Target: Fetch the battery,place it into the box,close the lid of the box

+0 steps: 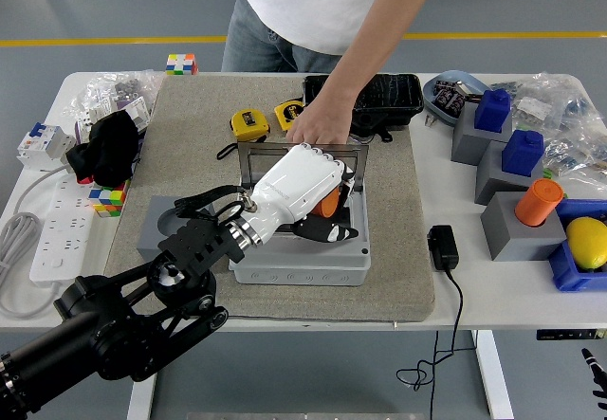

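The left hand [302, 192], fingers curled around the orange battery [328, 206] above the open box [300, 254], risks dropping it outside against the person's hand [318, 126] steadying the lid [254, 162].

The left hand [302, 190] has a smooth, glossy white plastic shell; beneath it sits a matt grey plastic box [301, 249] with a clear lid [254, 157], on a rough grey-brown felt mat [194, 126] over the smooth white tabletop [512, 287]; beyond lies a shiny black tray [394, 95]

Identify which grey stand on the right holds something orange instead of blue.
The nearest stand, by the blue bin; the two farther stands carry blue pieces.
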### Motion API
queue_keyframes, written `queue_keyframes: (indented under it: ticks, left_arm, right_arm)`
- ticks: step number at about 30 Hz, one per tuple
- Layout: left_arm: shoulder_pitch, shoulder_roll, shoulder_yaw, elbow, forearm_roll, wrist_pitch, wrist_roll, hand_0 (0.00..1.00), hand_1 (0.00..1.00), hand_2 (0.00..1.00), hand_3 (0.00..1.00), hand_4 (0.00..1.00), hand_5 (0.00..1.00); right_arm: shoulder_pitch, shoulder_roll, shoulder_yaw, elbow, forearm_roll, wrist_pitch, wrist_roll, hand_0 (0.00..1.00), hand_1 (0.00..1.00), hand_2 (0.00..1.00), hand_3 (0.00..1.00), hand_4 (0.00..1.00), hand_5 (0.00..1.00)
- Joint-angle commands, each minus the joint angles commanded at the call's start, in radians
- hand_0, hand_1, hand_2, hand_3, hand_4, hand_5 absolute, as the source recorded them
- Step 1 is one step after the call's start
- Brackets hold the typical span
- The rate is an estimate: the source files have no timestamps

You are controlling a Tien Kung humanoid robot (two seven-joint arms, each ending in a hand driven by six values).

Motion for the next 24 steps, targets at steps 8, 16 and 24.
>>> queue_keyframes:
  ticks: [8, 16, 24]
  left_arm:
    - [0.005, 0.004, 0.011, 0.009, 0.000, -0.003, 0.002, 0.059, 0.002, 0.031, 0.002, 0.998, 0.428]
    - [0.011, 0.000, 0.018, 0.023, 0.000, -0.001, -0.004, 0.064, 0.002, 0.034, 0.002, 0.998, 0.419]
    - [0.015, -0.004, 0.023, 0.035, -0.006, 0.006, -0.015, 0.064, 0.002, 0.034, 0.003, 0.998, 0.531]
  right_arm:
    - [0.000, -0.001, -0.004, 0.000, 0.002, 0.000, 0.000, 0.818, 0.811, 0.776, 0.809, 0.998, 0.998]
    - [-0.003, -0.003, -0.010, 0.000, 0.005, 0.000, -0.001, 0.818, 0.811, 0.776, 0.809, 0.998, 0.998]
    - [-0.003, -0.003, -0.014, 0.000, 0.008, 0.000, -0.001, 0.816, 0.811, 0.776, 0.809, 0.998, 0.998]
